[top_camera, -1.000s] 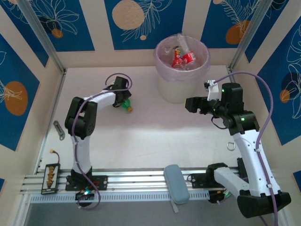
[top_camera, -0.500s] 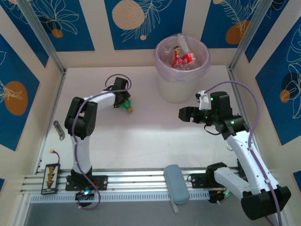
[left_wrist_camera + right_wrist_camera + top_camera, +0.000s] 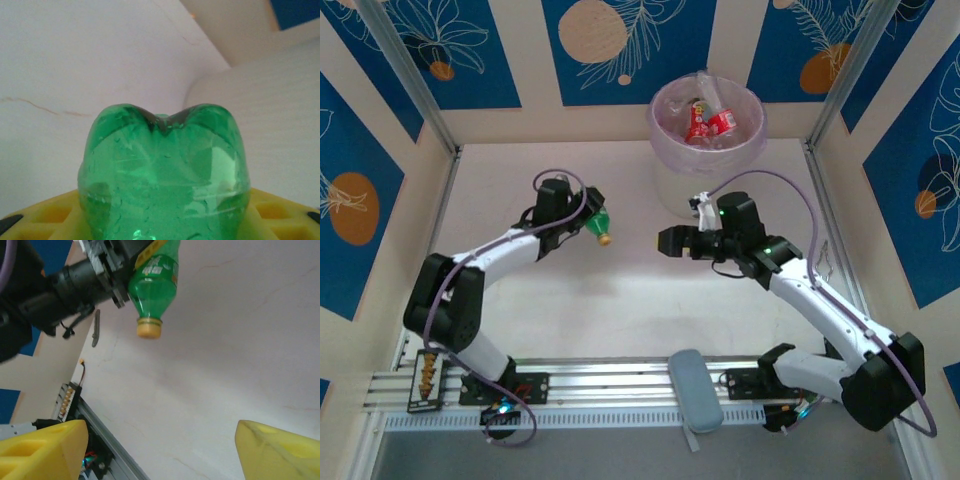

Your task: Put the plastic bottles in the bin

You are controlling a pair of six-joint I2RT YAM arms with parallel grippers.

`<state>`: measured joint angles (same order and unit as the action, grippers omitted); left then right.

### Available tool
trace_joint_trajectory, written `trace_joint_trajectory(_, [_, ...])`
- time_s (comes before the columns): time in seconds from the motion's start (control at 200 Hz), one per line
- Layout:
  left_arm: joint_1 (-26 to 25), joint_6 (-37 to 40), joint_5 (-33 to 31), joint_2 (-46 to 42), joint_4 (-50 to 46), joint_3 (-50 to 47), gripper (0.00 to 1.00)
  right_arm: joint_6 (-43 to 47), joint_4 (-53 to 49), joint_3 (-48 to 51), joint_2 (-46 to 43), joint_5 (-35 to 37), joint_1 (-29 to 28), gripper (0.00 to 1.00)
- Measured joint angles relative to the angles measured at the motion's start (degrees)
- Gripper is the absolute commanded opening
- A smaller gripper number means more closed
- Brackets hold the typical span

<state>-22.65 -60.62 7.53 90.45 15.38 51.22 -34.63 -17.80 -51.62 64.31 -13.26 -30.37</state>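
Observation:
A green plastic bottle with a yellow cap hangs above the table, held by my left gripper, which is shut on it. In the left wrist view the green bottle sits between the yellow fingers. The right wrist view shows the same bottle cap-down in the left gripper. My right gripper is open and empty at mid-table, pointing left toward the bottle; its yellow fingertips stand wide apart. The bin, white with a pale pink bag, stands at the back and holds several bottles with red labels.
A grey pad lies on the front rail. A small metal bracket lies at the left edge, and a connector board at the front left. Blue patterned walls enclose the table on three sides.
My left arm has lifted the green bottle off the table and carried it slightly right. My right gripper has swung left and forward toward the table's middle.

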Motion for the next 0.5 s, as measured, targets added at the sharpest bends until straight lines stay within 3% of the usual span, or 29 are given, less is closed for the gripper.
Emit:
trace_joint_trajectory(0.225, [-0.8,-8.6,5.3,-2.6,22.1,-13.4,0.32,-3.6,9.0,-0.1,9.5,-0.2,-5.9,0.59])
trace_joint_trajectory(0.5, [-5.6,-15.6,5.3,-3.0,36.1,-16.9,0.31,-4.7,11.1,-6.6,18.5,-0.7,-9.4,0.58])
